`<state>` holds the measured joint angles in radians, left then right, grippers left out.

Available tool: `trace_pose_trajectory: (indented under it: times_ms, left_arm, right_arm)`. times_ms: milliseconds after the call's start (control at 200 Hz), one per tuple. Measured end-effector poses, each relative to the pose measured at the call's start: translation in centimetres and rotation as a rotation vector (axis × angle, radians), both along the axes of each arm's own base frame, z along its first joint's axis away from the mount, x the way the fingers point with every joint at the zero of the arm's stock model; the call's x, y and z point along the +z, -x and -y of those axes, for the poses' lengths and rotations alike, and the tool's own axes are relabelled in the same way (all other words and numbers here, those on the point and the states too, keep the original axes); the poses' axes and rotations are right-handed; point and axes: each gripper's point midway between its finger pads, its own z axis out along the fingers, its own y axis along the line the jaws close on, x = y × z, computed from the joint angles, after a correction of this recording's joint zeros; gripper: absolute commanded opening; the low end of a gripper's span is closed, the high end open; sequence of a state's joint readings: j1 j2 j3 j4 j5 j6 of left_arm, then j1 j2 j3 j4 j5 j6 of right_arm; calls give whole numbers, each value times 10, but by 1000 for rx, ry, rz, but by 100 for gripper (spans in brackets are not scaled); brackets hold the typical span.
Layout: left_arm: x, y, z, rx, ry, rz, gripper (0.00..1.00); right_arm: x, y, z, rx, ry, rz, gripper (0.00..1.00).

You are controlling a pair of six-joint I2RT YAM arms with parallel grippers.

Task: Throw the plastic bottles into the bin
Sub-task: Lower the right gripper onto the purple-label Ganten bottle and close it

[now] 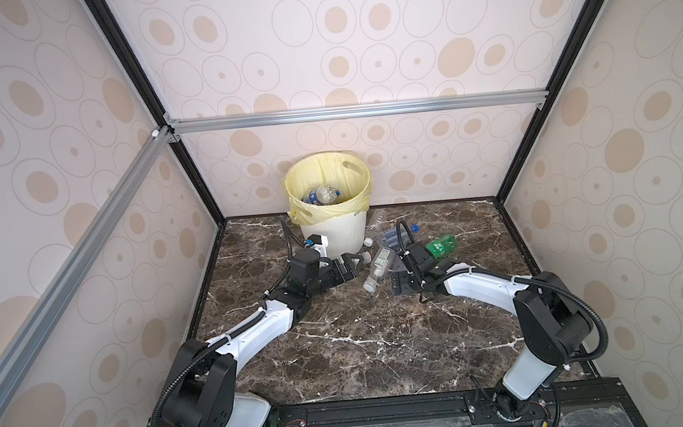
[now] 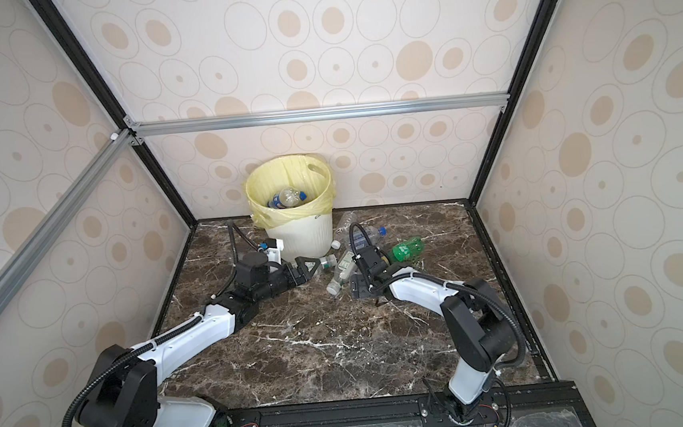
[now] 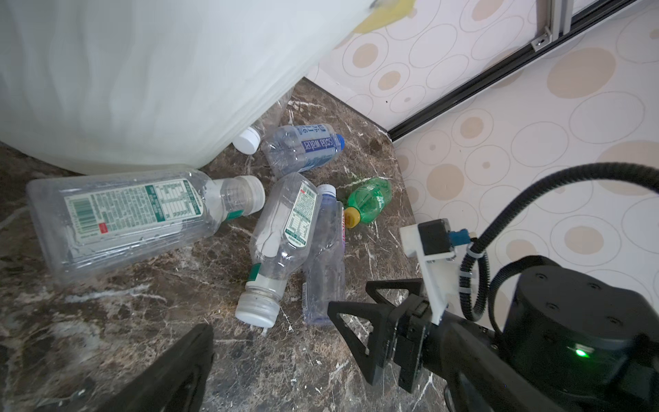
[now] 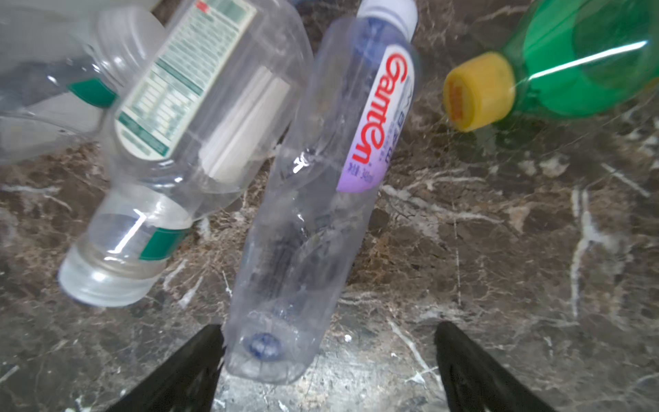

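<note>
Clear plastic sits right under my right hand (image 4: 328,331): the Ganten bottle (image 4: 321,199) lies flat on the marble worktop (image 4: 499,232). Its base is between the wide-spread fingers, closer to one finger than the other, and nothing is gripped. Its long axis runs straight away from the hand, cap at the far end, so I judge the right arm is the one to close on it. My left hand (image 1: 354,267), also wide and empty, is beside a square clear bottle (image 3: 124,217). Beyond stands the bin (image 1: 345,231), already holding bottles (image 1: 321,194).
</note>
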<state>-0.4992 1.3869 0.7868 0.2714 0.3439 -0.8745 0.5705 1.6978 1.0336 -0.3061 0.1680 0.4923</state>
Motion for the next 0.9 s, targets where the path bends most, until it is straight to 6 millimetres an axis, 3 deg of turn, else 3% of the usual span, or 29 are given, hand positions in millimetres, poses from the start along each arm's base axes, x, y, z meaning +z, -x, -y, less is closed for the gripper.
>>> trace_pose_trajectory:
  times_ms: [120, 285, 685, 900]
  left_arm:
    - [-5, 4, 2, -3, 12, -11, 99]
    - [-19, 10, 1, -1, 13, -42, 99]
    - [-24, 13, 1, 7, 27, -55, 99]
    - [-23, 16, 6, -4, 35, -55, 99]
  right_arm:
    - [-16, 2, -5, 0, -12, -42, 90]
    - [-24, 0, -12, 7, -40, -61, 83]
    - [-24, -4, -21, 24, -79, -47, 42]
    - [-23, 1, -18, 32, -79, -43, 39]
